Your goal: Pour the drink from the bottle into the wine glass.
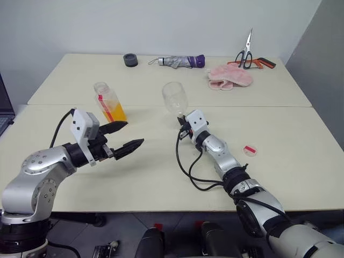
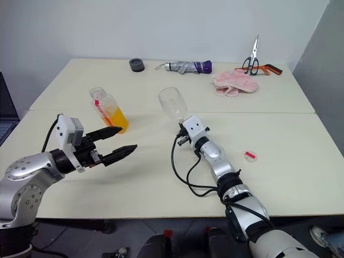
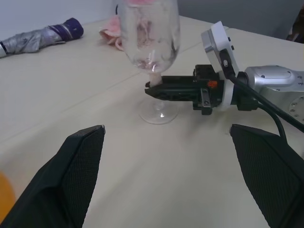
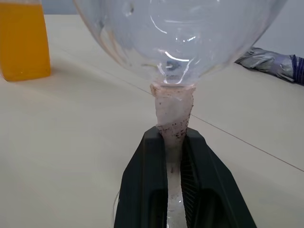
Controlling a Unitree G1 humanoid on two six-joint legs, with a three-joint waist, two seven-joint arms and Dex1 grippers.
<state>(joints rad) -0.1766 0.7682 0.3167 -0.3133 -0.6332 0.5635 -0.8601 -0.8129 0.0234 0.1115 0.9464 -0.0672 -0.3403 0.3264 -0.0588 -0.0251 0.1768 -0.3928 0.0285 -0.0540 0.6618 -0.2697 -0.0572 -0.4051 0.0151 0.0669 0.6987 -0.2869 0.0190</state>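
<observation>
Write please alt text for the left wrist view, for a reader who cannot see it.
The right gripper is shut on the stem of the empty wine glass, which stands on the cream table. The left gripper's fingers spread open in front; a folded umbrella lies behind.

Left gripper [image 1: 129, 135] spread wide, right gripper [image 4: 174, 156] clamped

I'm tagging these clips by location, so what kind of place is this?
Probably an office or lab test room: two plain cream tables pushed together against a bare wall, strewn with props like scissors, a folded umbrella and a wine glass.
</observation>
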